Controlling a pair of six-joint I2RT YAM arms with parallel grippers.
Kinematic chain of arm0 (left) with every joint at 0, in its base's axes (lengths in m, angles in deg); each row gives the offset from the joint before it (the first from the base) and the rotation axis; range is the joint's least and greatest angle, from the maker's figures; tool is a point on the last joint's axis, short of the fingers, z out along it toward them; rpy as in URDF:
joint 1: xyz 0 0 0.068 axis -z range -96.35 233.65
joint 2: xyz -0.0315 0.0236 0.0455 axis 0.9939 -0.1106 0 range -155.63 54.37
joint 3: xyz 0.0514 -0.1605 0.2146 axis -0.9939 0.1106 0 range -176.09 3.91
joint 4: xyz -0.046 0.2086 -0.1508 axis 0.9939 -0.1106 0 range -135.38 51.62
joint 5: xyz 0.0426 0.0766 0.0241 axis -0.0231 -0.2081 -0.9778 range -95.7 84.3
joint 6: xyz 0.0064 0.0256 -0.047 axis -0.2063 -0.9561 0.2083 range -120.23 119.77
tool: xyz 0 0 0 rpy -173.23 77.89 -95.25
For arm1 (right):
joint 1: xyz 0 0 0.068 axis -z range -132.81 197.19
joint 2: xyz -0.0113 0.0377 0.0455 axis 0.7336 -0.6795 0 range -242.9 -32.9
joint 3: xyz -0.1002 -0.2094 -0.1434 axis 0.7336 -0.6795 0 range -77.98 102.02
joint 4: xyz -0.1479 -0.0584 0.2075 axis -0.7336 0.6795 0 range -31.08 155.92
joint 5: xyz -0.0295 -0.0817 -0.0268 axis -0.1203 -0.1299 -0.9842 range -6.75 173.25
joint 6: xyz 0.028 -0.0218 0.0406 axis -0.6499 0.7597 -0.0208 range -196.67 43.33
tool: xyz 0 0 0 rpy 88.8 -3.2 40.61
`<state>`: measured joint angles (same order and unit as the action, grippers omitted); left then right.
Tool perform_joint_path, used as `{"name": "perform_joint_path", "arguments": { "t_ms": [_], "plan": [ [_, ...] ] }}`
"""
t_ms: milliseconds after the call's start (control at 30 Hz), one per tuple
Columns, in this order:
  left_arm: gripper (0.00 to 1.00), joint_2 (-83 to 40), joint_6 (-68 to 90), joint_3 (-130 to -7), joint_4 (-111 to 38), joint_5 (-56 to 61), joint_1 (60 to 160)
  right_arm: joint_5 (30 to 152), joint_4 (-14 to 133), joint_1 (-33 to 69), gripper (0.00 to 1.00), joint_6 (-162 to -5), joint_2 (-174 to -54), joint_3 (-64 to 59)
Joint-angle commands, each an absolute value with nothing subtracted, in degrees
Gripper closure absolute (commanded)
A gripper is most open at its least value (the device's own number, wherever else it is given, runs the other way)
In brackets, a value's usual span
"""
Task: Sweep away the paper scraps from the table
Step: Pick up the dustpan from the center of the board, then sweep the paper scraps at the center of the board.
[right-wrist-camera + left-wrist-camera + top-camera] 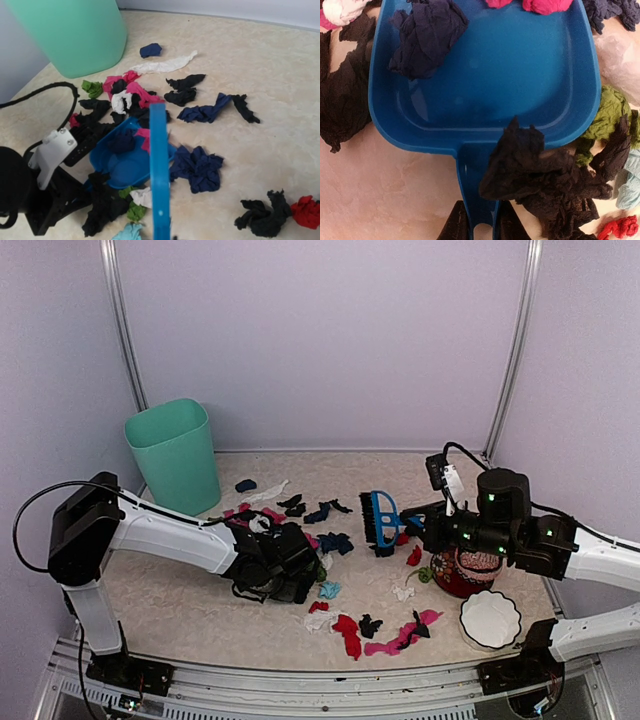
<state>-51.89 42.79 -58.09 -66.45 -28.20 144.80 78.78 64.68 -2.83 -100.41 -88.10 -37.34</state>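
There is one table (pixel 200 612) and two robot arms, the left arm (pixel 170 535) and the right arm (pixel 600 562). On the table stand one mint-green bin (pixel 175 455), one blue dustpan (pixel 520 75), one blue brush (pixel 381 521), one red-patterned bowl (pixel 458 582) and one white scalloped dish (pixel 490 620). The paper scraps (pixel 335 542) number thirty or more; the heap around the dustpan is too tangled for an exact count. Among them are one long white strip (pixel 165 64), one teal piece (pixel 329 590) and a single navy wad (pixel 427 37) inside the pan.
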Motion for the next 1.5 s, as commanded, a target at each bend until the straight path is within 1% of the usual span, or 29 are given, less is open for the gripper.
{"name": "perform_joint_path", "arguments": {
  "t_ms": [0, 300, 433, 500, 767, 933, 1200, 1467],
  "plan": [
    [1.00, -52.11, 41.78, -57.42, -63.82, -30.22, 144.73, 79.07, 63.34, -2.23, 1.00, -101.19, -87.95, -37.84],
    [1.00, -47.45, 41.33, -54.00, -64.53, -31.36, 146.27, 82.49, 63.57, -2.25, 1.00, -101.11, -90.76, -35.48],
    [1.00, -45.09, 40.91, -53.11, -67.66, -31.01, 147.14, 86.59, 62.33, -2.28, 1.00, -101.14, -94.57, -33.75],
    [1.00, -43.66, 40.69, -52.45, -68.87, -30.77, 147.70, 90.69, 59.81, -2.29, 1.00, -101.91, -96.75, -33.63],
    [1.00, -39.24, 40.61, -50.85, -73.60, -29.42, 149.24, 103.65, 46.25, -4.42, 1.00, -109.45, -110.09, -31.39],
    [1.00, -38.29, 41.28, -50.72, -75.36, -30.35, 149.72, 105.80, 41.33, -7.94, 1.00, -112.25, -119.29, -27.30],
    [1.00, -38.34, 42.21, -51.02, -75.96, -31.10, 150.04, 103.51, 39.34, -10.84, 1.00, -114.19, -128.45, -23.56],
    [1.00, -36.66, 42.13, -51.09, -78.00, -31.34, 150.10, 95.01, 44.28, -10.77, 1.00, -111.91, -126.36, -25.50]
  ]
}}
